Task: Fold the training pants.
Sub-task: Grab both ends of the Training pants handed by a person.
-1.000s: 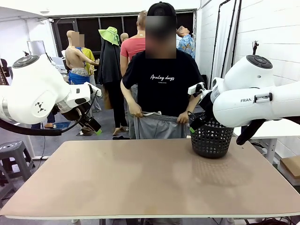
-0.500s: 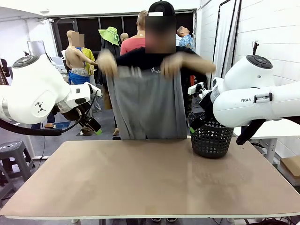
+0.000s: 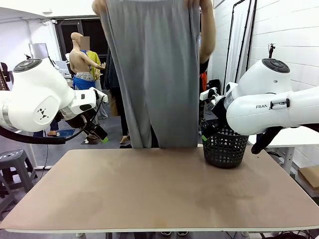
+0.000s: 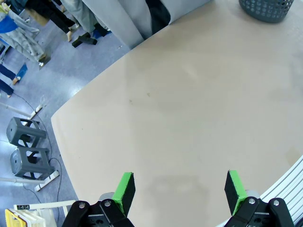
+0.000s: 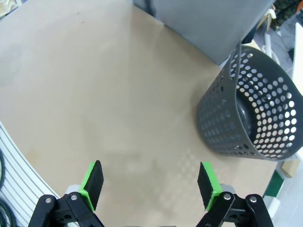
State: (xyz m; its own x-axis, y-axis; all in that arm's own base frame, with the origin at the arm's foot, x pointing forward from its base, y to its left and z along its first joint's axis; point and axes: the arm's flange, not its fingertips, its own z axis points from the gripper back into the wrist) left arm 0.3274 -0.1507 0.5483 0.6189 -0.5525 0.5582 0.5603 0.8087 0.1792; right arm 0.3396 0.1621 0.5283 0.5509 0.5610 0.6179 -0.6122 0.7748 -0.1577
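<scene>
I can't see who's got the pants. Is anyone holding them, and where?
The person's hands hold the training pants by the top corners. The robot's left hand and right hand are open, empty.

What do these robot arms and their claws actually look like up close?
The left arm and right arm are chunky white rounded shells with dark grey caps on the joints. The right arm bears black lettering; a black cable hangs under the left arm. The left gripper and right gripper are black, each with two fingers tipped by bright green pads.
</scene>
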